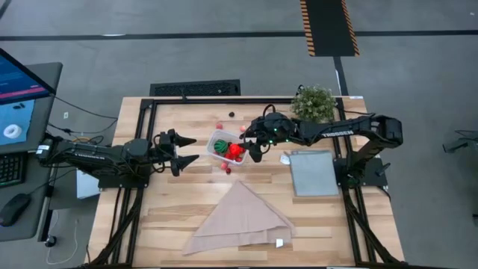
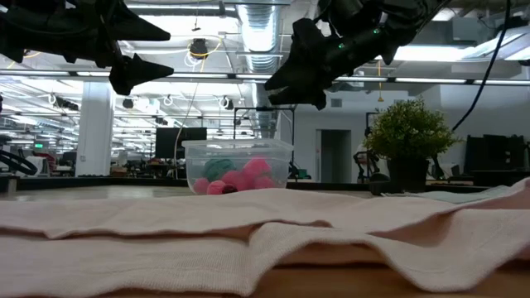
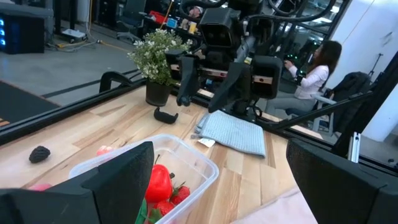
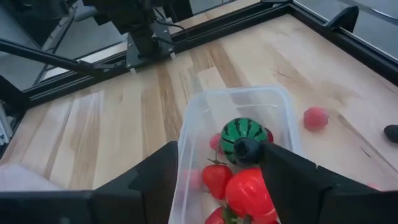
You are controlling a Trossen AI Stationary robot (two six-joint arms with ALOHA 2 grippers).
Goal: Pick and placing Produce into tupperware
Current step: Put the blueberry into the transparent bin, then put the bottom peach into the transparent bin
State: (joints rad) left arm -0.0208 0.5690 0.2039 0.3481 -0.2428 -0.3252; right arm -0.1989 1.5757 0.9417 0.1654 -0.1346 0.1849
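The right gripper [image 1: 252,143] hung just above the tupperware [image 1: 217,140], over the side nearest its own arm. Its two fingers were spread apart, and a small dark berry [image 4: 246,150] sat between their tips. I could not tell if the fingers pinched the berry or if it had come loose. Right under the claw, inside the tub, lay the green striped ball [image 4: 239,135], a red pepper [image 4: 247,193] and a little strawberry [image 4: 215,178].

So the tub was straight down from this claw. If the berry was in its grip, the claw only had to let go and the berry would likely fall in with the rest.

Some produce was not in the tub. A pink piece [image 4: 316,117] lay on the table just outside the tub wall, off to one side of the claw. A dark berry [image 3: 39,154] and another small piece lay beyond the tub, toward the far edge of the table. A small red piece [image 1: 227,169] lay just past the tub on the cloth side.

The left gripper [image 1: 188,149] waited just beside the other side of the tub, spread wide and holding nothing. The red piece looked about as near to it as to the right claw.
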